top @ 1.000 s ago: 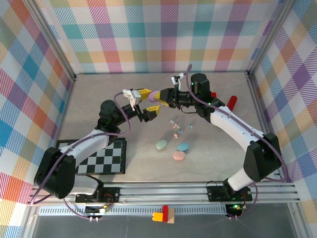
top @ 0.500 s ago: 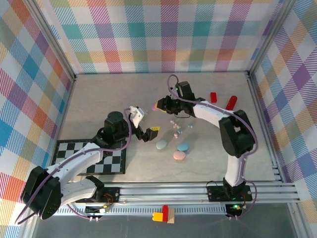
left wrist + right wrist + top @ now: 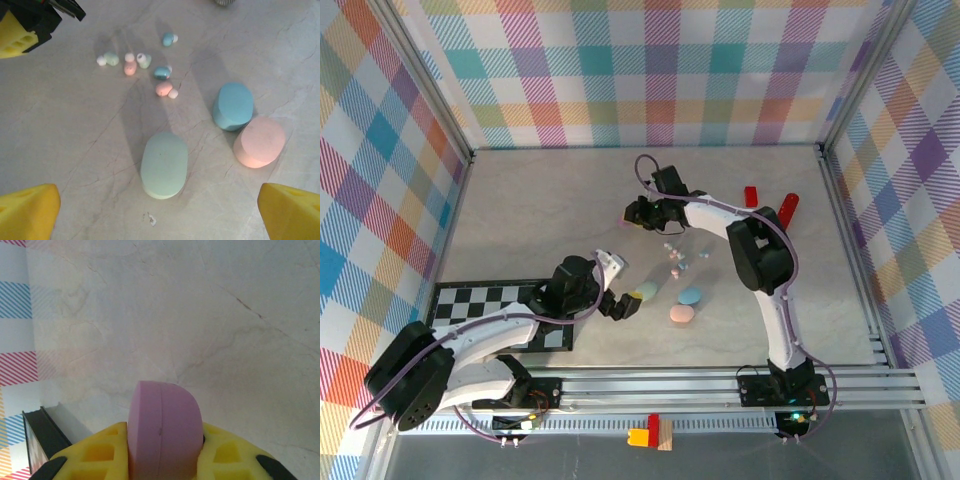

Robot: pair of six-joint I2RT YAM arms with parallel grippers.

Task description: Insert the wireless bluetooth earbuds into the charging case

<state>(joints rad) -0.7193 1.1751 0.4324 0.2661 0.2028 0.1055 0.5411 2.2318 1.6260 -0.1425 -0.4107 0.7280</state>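
A black-and-white checkerboard mat lies at the lower left of the grey marbled table. Two red blocks sit near each other at the upper right. Pastel plaid walls enclose the space. Below the metal rail, small red and yellow bricks rest at the bottom centre.

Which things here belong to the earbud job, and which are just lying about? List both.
Job: earbuds; mint case; blue case; pink case; purple case in the right gripper.
Lying about: two red blocks; checkerboard mat; toy bricks on the front rail.
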